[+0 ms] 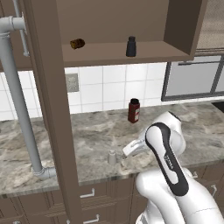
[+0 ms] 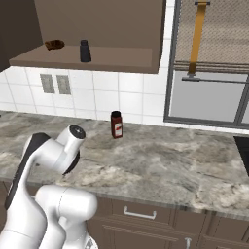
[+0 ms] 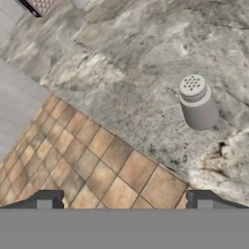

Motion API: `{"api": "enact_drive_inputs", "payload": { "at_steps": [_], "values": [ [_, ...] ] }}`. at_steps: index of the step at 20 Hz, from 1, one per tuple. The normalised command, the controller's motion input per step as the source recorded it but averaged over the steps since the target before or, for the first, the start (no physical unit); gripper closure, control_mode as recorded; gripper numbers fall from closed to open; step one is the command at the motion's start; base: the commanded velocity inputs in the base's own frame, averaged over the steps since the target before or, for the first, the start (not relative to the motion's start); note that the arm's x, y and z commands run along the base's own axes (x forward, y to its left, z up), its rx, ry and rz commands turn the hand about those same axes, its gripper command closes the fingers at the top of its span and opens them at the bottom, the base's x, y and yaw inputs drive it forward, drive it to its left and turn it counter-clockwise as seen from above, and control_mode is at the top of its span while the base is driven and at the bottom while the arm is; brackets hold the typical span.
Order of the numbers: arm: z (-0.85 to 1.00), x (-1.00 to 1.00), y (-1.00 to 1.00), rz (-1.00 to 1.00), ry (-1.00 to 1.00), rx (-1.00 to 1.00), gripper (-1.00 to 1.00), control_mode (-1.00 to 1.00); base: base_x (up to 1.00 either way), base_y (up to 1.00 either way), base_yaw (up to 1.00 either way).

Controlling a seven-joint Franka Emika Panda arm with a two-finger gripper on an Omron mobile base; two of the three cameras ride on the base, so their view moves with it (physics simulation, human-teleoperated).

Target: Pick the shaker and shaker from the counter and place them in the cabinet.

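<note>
— How's the gripper [image 3: 124, 199]?
— Jaws spread wide, holding nothing, hanging over the counter [image 1: 87, 131] edge.
— And the shakers?
— The pale shaker [image 3: 197, 102] stands upright on the stone near the edge, apart from the fingers. The black shaker [image 1: 131, 46] stands in the cabinet [image 1: 118, 52], near a small brown object [image 1: 77, 43].

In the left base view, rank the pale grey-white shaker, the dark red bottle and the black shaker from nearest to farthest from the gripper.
1. Pale grey-white shaker: on the marbled stone counter near its front edge, just beside the hand.
2. Dark red bottle: farther back on the counter, by the tiled wall.
3. Black shaker: up on the brown wooden cabinet's base board.
</note>
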Motion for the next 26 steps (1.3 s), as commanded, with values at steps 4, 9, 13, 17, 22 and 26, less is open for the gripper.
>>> {"api": "enact_drive_inputs", "payload": {
  "at_steps": [4,9,13,17,22,26],
  "values": [
    [0.00,0.00,0.03,-0.04,0.00,-0.12,-1.00,-1.00,0.00,0.00,0.00],
    [0.00,0.05,0.01,-0.02,0.00,-0.12,-1.00,-1.00,0.00,0.00,0.00],
    [-0.01,0.23,0.06,0.00,0.00,-0.05,-1.00,-1.00,0.00,0.00,0.00],
    [-0.01,0.28,0.05,0.00,0.00,-0.05,-1.00,-1.00,0.00,0.00,0.00],
    [-0.10,0.22,0.09,0.00,0.00,-0.04,-1.00,-1.00,0.00,0.00,0.00],
    [-0.28,0.18,0.12,0.00,0.00,-0.03,-1.00,-1.00,0.00,0.00,0.00]
  ]
}}
